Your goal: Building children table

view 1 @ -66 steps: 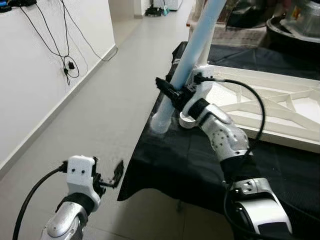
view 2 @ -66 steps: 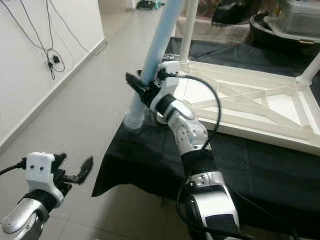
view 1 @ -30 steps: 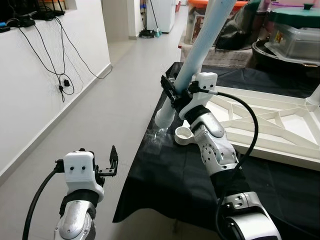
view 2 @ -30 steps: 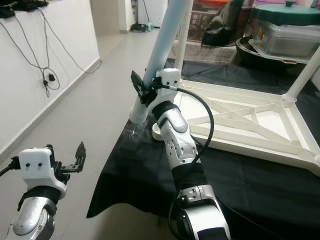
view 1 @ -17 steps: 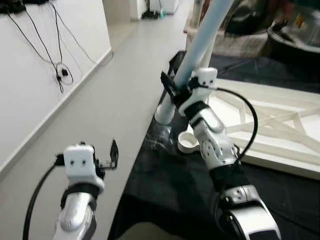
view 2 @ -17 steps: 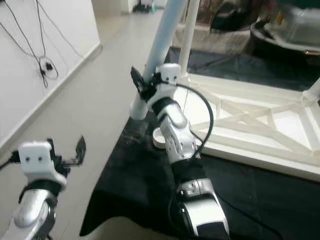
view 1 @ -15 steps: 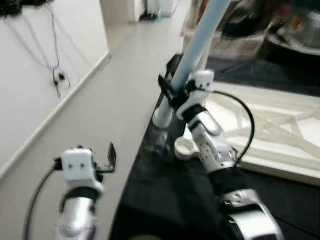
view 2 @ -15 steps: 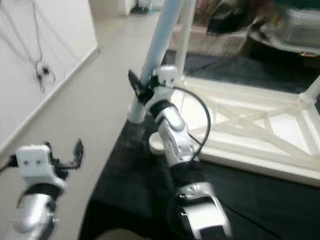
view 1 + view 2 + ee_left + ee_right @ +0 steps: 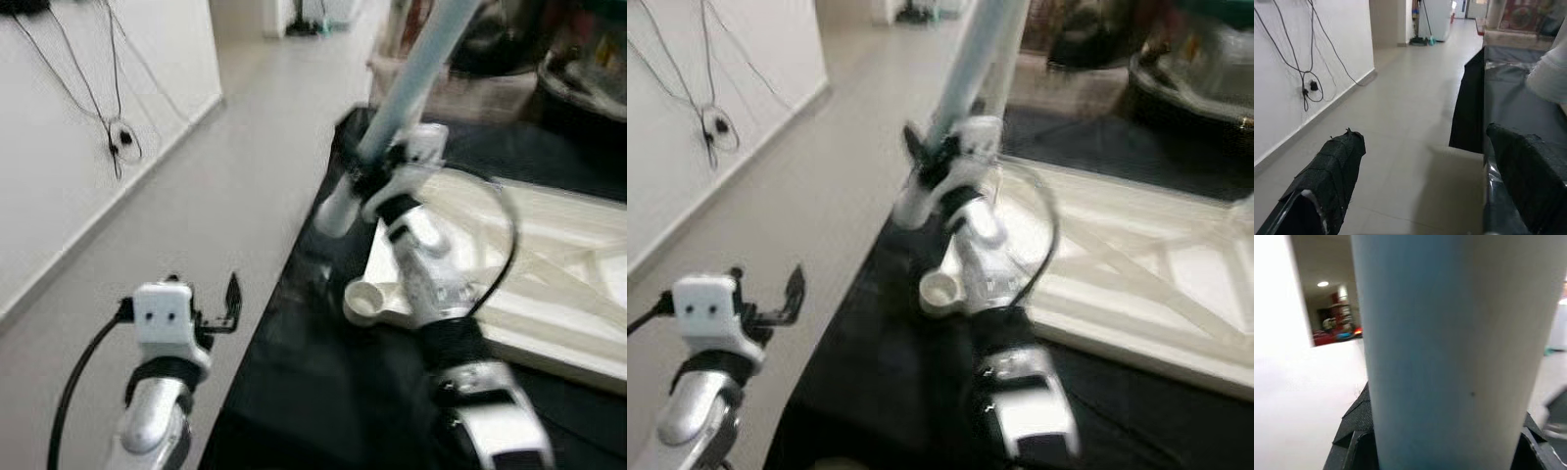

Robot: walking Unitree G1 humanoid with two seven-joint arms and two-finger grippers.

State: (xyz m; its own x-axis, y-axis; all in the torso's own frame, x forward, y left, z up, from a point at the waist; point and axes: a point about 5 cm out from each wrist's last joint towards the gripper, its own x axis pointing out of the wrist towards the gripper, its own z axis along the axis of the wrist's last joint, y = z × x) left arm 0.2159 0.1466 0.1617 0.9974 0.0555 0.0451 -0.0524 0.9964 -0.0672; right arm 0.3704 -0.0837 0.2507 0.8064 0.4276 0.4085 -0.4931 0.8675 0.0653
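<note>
Up and away goes the lower end of the pale blue table leg [image 9: 411, 83] — half a second ago it hung closer to the round white socket [image 9: 361, 300] at the tabletop's corner, and now it sits higher and further off, well clear of it. Mind you, the head camera has swung too, and both eye views are smeared with motion.

Right pincer [image 9: 364, 176] is clenched around that leg near its lower end; in the right wrist view the blue tube [image 9: 1449, 352] sits square between the two black fingers [image 9: 1352, 450]. From the pincer the leg slants up and away, its white-tipped foot [image 9: 334, 210] just below the grip.

Below and nearer than the right pincer lies the upturned white tabletop [image 9: 549, 264], ribs showing, on the black-draped bench [image 9: 323, 392].

Left pincer [image 9: 227, 304] hovers out over the grey floor [image 9: 216, 196], beside the bench's edge, fingers spread wide and grasping nothing. Its wrist view shows both black fingers [image 9: 1332, 171] parted, with the floor and the black cloth's hanging edge [image 9: 1469, 103] ahead of them.
</note>
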